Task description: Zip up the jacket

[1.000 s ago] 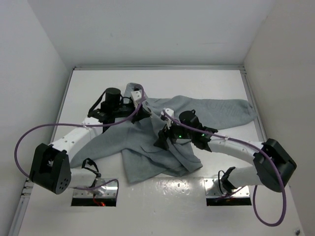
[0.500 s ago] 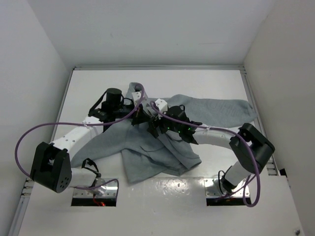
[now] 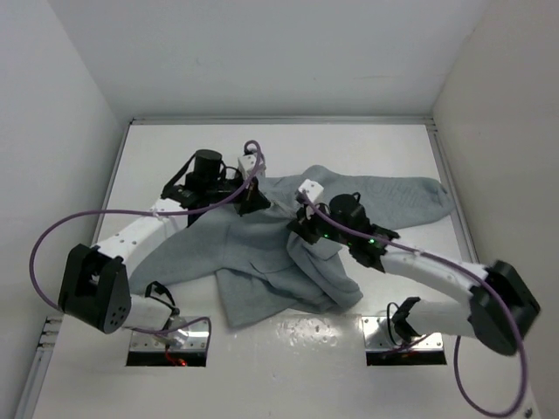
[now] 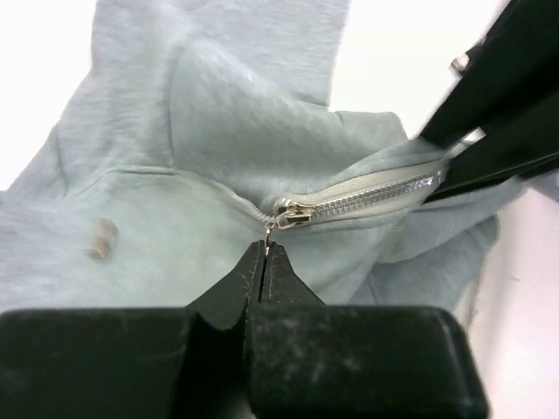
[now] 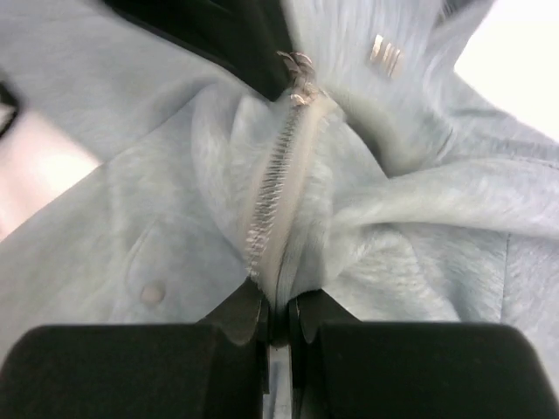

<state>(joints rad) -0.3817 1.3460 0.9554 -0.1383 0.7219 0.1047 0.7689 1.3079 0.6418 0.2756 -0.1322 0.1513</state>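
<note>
Bearing the jacket [image 3: 253,253], white table [image 3: 367,144] (white-walled)

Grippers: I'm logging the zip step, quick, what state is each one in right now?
Left gripper: shut on the zipper pull.
Right gripper: shut on the jacket, pinching it at its zipper.

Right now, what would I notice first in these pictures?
A big grey jacket lies crumpled in the middle of the white table. The left hand pinches the little silver zipper pull, and the right hand pinches the zipper farther along, both shut tight.
</note>
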